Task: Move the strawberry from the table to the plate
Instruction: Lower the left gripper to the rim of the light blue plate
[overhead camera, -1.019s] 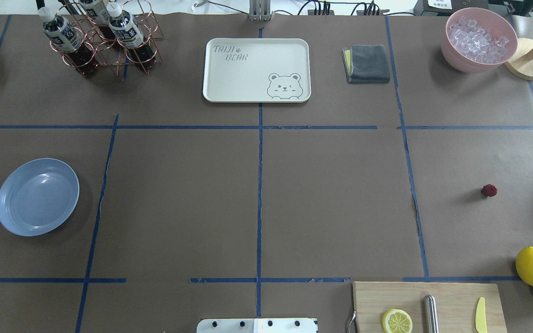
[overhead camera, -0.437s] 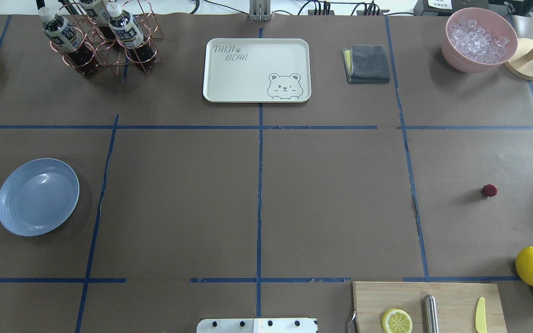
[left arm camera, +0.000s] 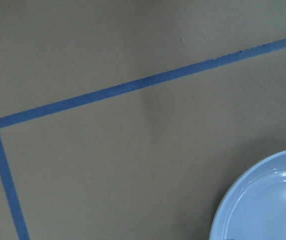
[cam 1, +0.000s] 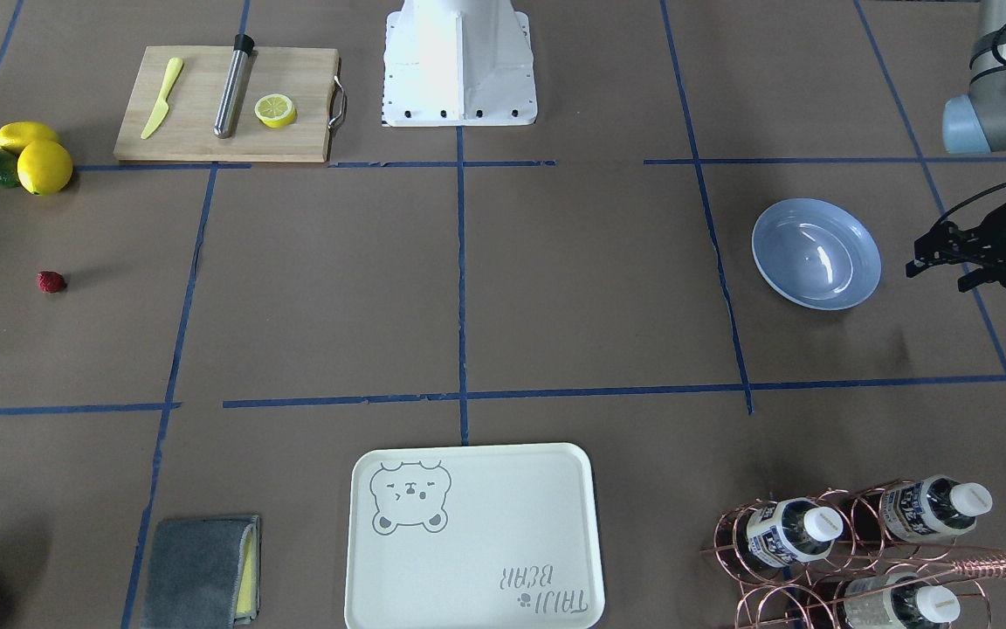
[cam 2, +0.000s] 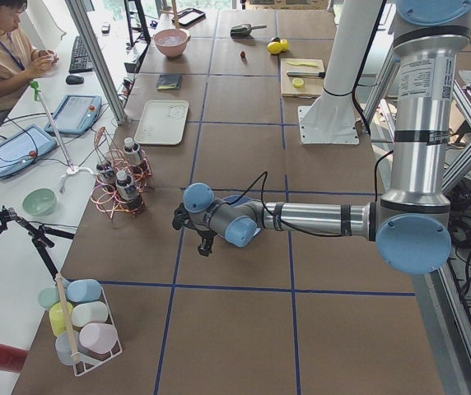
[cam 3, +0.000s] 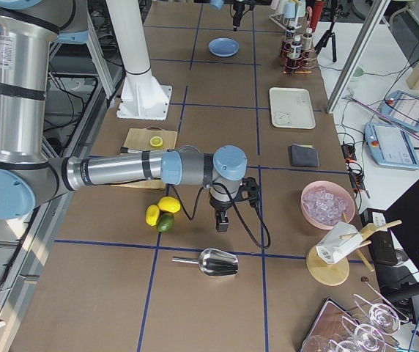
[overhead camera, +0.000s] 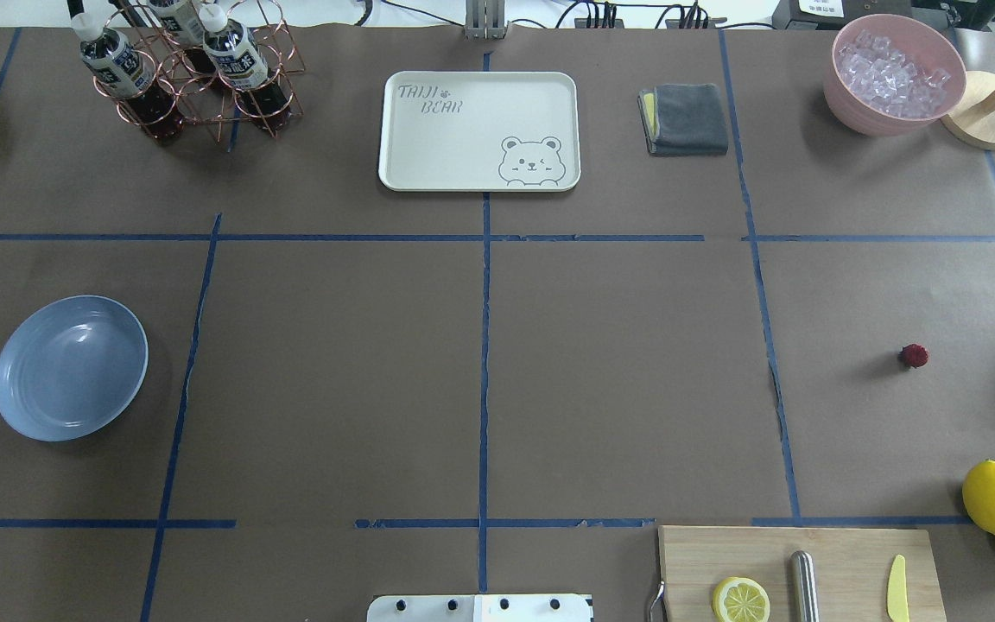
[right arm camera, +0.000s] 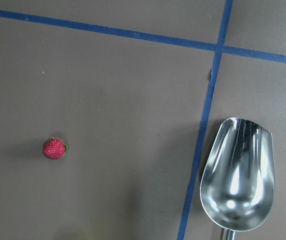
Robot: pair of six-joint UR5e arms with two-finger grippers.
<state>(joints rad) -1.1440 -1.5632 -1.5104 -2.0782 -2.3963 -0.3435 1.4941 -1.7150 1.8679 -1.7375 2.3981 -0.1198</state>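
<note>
On the taped tabletop (overhead camera: 618, 371), the strawberry (overhead camera: 914, 355) lies alone at the robot's right. It is well apart from the empty plate (overhead camera: 130, 341) at far left, so the pick is not yet begun. The right claw (cam 3: 222, 220) hangs over the tabletop near berry and scoop (right arm camera: 238, 175), prob. staged for the grab. The left claw (cam 1: 948, 253) hovers just beside the plate, maybe to take hold of it. Both claws are open; whether the left is starting to close can't be told from these views. Vs. a sec ago, part of the left arm now pokes into the overhead view by the plate; berry & plate unmoved.
</note>
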